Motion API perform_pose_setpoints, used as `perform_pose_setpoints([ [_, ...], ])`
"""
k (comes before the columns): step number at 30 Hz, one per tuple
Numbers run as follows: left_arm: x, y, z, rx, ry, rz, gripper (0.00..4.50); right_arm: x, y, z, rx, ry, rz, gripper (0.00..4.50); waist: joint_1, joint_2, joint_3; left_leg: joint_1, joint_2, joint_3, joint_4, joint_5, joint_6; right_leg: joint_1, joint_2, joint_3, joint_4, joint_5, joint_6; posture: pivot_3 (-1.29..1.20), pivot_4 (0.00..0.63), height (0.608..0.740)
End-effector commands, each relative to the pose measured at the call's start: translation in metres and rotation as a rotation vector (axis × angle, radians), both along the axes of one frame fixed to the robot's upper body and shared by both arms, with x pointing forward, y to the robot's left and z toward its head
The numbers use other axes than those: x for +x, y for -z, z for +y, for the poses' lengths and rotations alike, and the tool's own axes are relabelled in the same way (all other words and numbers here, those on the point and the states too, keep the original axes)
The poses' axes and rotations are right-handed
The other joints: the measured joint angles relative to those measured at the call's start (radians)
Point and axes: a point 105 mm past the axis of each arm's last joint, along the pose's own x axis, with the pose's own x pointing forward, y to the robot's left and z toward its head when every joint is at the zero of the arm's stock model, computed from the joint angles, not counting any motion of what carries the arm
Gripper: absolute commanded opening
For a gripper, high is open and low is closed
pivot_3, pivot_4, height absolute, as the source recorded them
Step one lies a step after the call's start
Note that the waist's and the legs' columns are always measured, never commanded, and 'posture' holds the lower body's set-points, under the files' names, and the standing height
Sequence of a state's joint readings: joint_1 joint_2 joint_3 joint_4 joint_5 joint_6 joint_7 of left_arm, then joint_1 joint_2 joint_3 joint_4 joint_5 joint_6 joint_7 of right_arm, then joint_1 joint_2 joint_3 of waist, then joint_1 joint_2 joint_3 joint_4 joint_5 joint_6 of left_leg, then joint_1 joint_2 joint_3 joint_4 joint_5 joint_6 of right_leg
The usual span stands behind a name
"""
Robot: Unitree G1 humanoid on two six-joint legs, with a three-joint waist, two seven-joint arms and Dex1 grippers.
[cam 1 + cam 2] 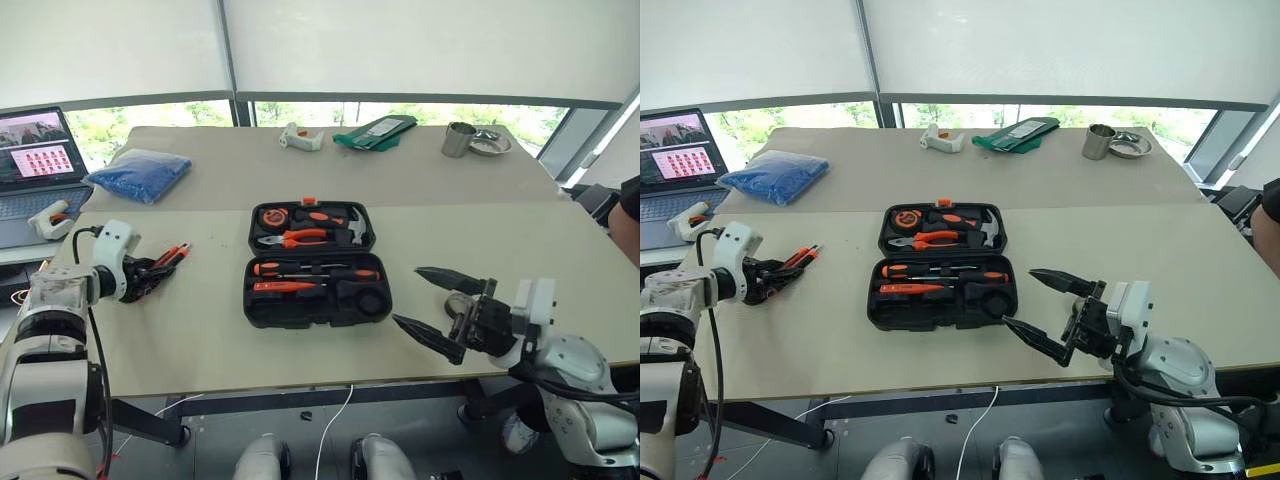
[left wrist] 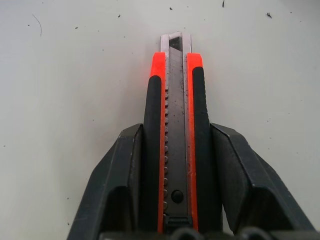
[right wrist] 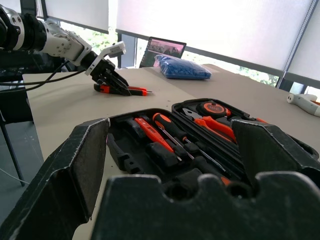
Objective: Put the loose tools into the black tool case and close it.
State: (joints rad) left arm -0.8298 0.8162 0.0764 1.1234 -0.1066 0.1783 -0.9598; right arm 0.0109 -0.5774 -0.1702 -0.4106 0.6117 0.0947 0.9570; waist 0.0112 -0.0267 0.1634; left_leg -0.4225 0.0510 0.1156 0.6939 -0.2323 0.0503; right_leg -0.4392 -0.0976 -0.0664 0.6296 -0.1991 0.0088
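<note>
The black tool case (image 1: 248, 292) lies open in the middle of the table. Its near half holds two black-and-orange screwdrivers (image 1: 312, 270) and a slim orange one (image 1: 283, 287). Pliers, a hammer and a tape measure sit in the far half. Left of the case, an orange-black utility knife (image 2: 175, 125) lies on the tabletop. My left gripper (image 1: 150, 272) is shut on its handle, one finger (image 2: 125, 175) pressed to each side, and the blade end (image 1: 178, 251) sticks out toward the case. My right gripper (image 1: 407, 296) hovers open and empty by the case's front right corner.
A laptop (image 1: 35, 150) and a white object (image 1: 50, 220) stand at the far left, with a blue bag (image 1: 140, 172) to their right. On the far table are a white tool (image 1: 300, 138), a green pouch (image 1: 375, 132), a metal cup (image 1: 458, 140) and a dish (image 1: 490, 145). A person (image 1: 630, 215) is at the right edge.
</note>
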Motion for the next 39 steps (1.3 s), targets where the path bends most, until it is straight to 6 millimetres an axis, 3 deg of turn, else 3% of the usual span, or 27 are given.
perform_pose_setpoints([
  [1,0.004,-0.027,-0.014,-0.063,0.119,-0.098,1.57,-0.006,-0.013,-0.002,-0.033,-0.026,-0.058,4.50,0.000,0.000,0.000,0.000,0.000,0.000,0.000,0.000,0.000,0.000,0.000,0.000,0.000,0.000,0.000,0.00,0.150,0.740],
  [3,0.005,-0.051,-0.030,-0.066,0.256,-0.175,1.57,-0.006,-0.015,-0.007,-0.051,-0.029,-0.061,4.50,0.002,-0.001,0.001,-0.001,0.000,0.000,0.001,0.000,0.000,-0.001,0.000,0.000,0.000,0.000,0.000,0.00,0.150,0.740],
  [5,-0.008,-0.066,-0.069,-0.028,0.563,-0.200,1.57,-0.008,-0.015,-0.016,-0.103,-0.032,-0.059,4.50,0.007,-0.003,0.002,-0.003,0.000,0.000,0.001,0.000,0.000,-0.001,0.000,-0.002,0.000,0.001,-0.001,0.00,0.150,0.740],
  [8,-0.034,-0.079,-0.125,-0.023,0.918,-0.169,1.57,-0.012,-0.011,-0.029,-0.224,-0.046,-0.082,4.50,0.016,-0.004,0.002,-0.005,0.000,-0.001,0.003,0.000,0.001,-0.001,-0.001,-0.001,-0.001,0.003,-0.005,0.00,0.150,0.740],
  [10,-0.049,-0.080,-0.152,0.036,1.073,-0.151,1.57,-0.013,-0.010,-0.036,-0.254,-0.043,-0.071,4.50,0.015,-0.003,0.002,-0.005,0.000,-0.001,0.003,-0.001,0.003,0.000,-0.002,0.000,-0.002,0.003,-0.005,0.00,0.150,0.740],
  [14,-0.050,-0.072,-0.192,0.185,1.167,-0.134,1.57,-0.013,-0.011,-0.045,-0.272,-0.035,-0.045,4.50,0.011,-0.003,0.002,-0.003,-0.002,0.000,0.003,-0.002,0.005,0.001,-0.001,0.002,-0.002,0.002,-0.003,0.00,0.150,0.740],
  [18,-0.047,-0.062,-0.221,0.199,1.167,-0.130,1.57,-0.014,-0.011,-0.047,-0.311,-0.043,-0.046,4.50,0.004,-0.003,0.002,-0.002,-0.001,-0.001,0.003,-0.001,0.002,0.001,0.002,0.003,0.000,-0.001,0.002,0.00,0.150,0.740],
  [25,-0.044,-0.032,-0.245,0.254,1.151,-0.100,1.57,-0.019,-0.009,-0.041,-0.335,-0.052,-0.062,4.50,0.004,-0.003,0.002,-0.001,-0.001,-0.002,0.003,0.000,0.001,0.001,0.003,0.004,0.000,-0.001,0.002,0.00,0.150,0.740],
  [32,-0.044,-0.024,-0.258,0.299,1.164,-0.106,1.57,-0.019,-0.009,-0.039,-0.310,-0.032,-0.064,4.50,0.007,-0.003,0.002,-0.002,-0.002,-0.002,0.003,0.000,0.002,0.001,0.003,0.004,-0.001,-0.001,0.002,0.00,0.150,0.740],
  [39,-0.045,-0.023,-0.256,0.317,1.149,-0.071,1.57,-0.018,-0.010,-0.039,-0.294,-0.015,-0.064,4.50,0.007,-0.003,0.002,-0.001,-0.001,-0.002,0.003,0.000,0.002,0.001,0.003,0.004,0.000,-0.001,0.002,0.00,0.150,0.740],
])
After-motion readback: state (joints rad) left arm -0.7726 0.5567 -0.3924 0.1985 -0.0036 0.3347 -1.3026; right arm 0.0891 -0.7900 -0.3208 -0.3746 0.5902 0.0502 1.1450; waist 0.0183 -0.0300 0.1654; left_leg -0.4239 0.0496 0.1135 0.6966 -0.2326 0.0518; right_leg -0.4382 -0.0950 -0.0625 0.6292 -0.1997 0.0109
